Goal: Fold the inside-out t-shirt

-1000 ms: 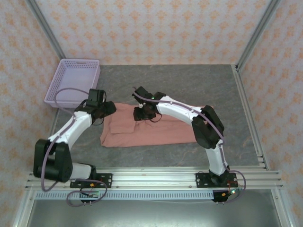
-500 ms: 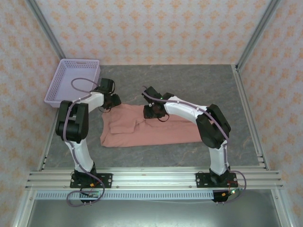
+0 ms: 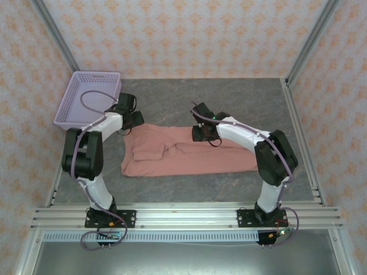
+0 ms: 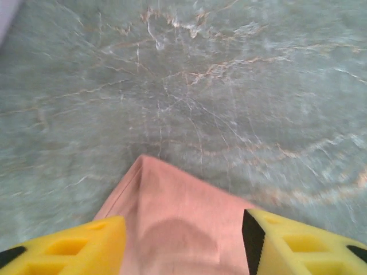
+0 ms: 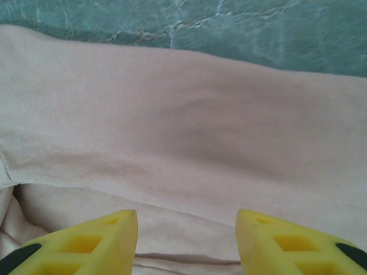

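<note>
The inside-out t-shirt lies spread on the grey table, salmon-pink, with a folded flap near its left end. My left gripper sits at the shirt's far left corner. In the left wrist view its yellow fingers stand apart, and that pink corner lies flat between them. My right gripper hovers over the shirt's far edge near the middle. In the right wrist view this gripper is open just above smooth pink cloth, gripping nothing.
A lavender plastic basket stands at the back left, close to the left arm. Metal frame rails border the table on the right, and the arms' base rail runs along the near edge. Bare grey table lies beyond the shirt.
My right gripper slid to the right along the shirt's far edge, and more of the shirt's right end now shows. My left gripper moved up to the far left corner. Both jaws widened.
</note>
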You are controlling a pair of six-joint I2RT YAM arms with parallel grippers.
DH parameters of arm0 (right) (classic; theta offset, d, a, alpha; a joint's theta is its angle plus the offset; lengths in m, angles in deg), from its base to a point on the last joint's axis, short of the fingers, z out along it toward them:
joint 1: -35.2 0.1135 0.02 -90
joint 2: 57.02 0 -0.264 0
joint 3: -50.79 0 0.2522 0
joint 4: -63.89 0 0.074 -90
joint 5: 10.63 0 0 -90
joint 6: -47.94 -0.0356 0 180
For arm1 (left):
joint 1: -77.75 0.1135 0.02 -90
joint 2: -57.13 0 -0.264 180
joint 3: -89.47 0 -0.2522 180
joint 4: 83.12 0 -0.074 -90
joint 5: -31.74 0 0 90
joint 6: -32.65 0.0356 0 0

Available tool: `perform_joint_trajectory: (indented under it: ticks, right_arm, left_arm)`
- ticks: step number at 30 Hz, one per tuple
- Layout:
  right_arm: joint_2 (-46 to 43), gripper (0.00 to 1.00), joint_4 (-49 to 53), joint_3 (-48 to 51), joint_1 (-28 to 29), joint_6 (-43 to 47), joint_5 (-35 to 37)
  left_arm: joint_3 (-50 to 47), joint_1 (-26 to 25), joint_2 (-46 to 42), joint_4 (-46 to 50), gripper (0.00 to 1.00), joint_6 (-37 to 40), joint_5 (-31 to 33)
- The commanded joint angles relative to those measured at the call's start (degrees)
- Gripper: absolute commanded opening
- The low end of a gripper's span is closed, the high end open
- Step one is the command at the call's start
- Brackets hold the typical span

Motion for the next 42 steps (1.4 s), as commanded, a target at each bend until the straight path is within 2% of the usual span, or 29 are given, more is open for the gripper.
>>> perform_joint_trajectory:
  ticks: [1, 3, 5, 9, 19, 25, 32, 38, 42]
  right_arm:
    - [-3.30, 0.54, -0.74, 2.00, -0.65, 2.86, 2.28]
    - [-4.57, 0.60, -2.39, 3.29, -0.96, 3.17, 1.18]
    - [-5.22, 0.70, -3.92, 4.06, -1.03, 3.47, -0.23]
    - [-4.66, 0.77, -6.14, 4.40, -1.03, 3.52, -3.38]
    - [-3.27, 0.77, -8.35, 5.76, -1.03, 3.02, -5.71]
    - [-2.64, 0.76, -8.36, 5.65, -1.03, 2.42, -5.68]
    - [-1.64, 0.75, -8.25, 5.09, -1.03, 1.72, -6.46]
    - [-1.67, 0.75, -8.29, 5.57, -1.00, 1.32, -6.56]
    - [-1.77, 0.74, -8.43, 6.22, -1.03, 1.07, -6.44]
  left_arm:
    - [-5.63, 1.46, -5.59, 0.95, 0.66, 0.09, -0.21]
    - [-10.70, 2.51, -8.30, 0.22, 0.72, -0.80, -3.93]
    - [-15.00, 2.92, -11.01, -0.49, 0.81, -0.89, -6.64]
    - [-18.41, 2.91, -13.67, 1.49, 1.00, 0.74, -8.87]
    - [-17.56, 2.55, -9.42, 2.92, 1.00, 3.98, -12.37]
    - [-17.85, -0.86, -9.33, 1.94, 0.99, 4.25, -14.85]
    - [-19.10, -3.71, -8.39, -0.77, 0.88, 3.41, -17.47]
    - [-18.89, -6.47, -7.44, -2.34, 0.83, 3.43, -17.99]
    - [-18.97, -7.78, -7.07, -3.15, 0.73, 3.84, -18.25]
